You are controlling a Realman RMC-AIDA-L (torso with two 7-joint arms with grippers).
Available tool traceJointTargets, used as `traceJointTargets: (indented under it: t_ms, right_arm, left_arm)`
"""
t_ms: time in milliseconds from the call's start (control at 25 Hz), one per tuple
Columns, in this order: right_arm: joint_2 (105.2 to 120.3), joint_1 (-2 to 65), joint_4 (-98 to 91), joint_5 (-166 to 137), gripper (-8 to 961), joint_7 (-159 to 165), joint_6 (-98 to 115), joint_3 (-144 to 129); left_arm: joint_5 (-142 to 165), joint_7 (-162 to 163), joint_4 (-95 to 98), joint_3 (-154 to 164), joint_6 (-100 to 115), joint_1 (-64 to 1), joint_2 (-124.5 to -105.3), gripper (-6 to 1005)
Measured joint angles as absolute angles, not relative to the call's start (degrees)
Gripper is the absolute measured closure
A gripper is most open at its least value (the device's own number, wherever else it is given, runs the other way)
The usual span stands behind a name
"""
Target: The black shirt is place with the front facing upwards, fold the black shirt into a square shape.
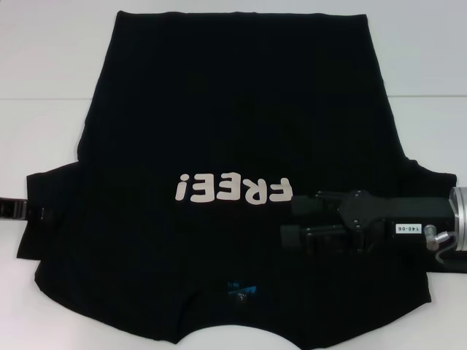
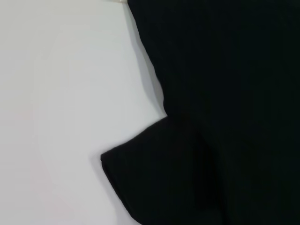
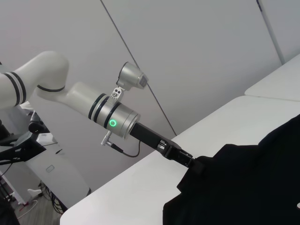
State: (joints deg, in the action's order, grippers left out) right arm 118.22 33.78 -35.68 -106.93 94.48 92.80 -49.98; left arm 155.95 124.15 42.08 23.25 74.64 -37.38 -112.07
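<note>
- The black shirt (image 1: pixel 233 131) lies spread flat on the white bench (image 1: pixel 44 87), front up, collar toward the robot.
- Its white print "FREE!" (image 1: pixel 233 189) reads upside down from the head view; a small blue neck label (image 1: pixel 239 288) sits just robot-side of that print, its text too small to read.
- The right end effector (image 1: pixel 292 219) hovers just right of the print, fingers spread apart, gripping nothing; a white sticker (image 1: pixel 407 228) on it reads "140-06".
- The left end effector (image 3: pixel 192 163) meets the shirt's left sleeve (image 2: pixel 154 178), well left of the print; whether it grips cannot be told.
</note>
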Motion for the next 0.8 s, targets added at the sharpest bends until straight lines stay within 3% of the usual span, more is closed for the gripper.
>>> traceJointTargets:
  t_ms: [400,480,800]
  right_arm:
    - [118.21,33.7,-35.7,-106.7,28,94.1,92.8,-49.0]
    - [118.21,33.7,-35.7,-106.7,29,94.0,92.7,-48.7]
    - [118.21,33.3,-35.7,-106.6,29,93.9,93.0,-45.4]
  left_arm:
    - [155.8,123.8,42.0,23.5,73.5,-37.5,-112.21,776]
    - [155.7,123.8,42.0,23.5,73.4,-37.5,-112.22,971]
    - [155.6,123.8,42.4,22.9,72.8,-37.3,-112.18,993]
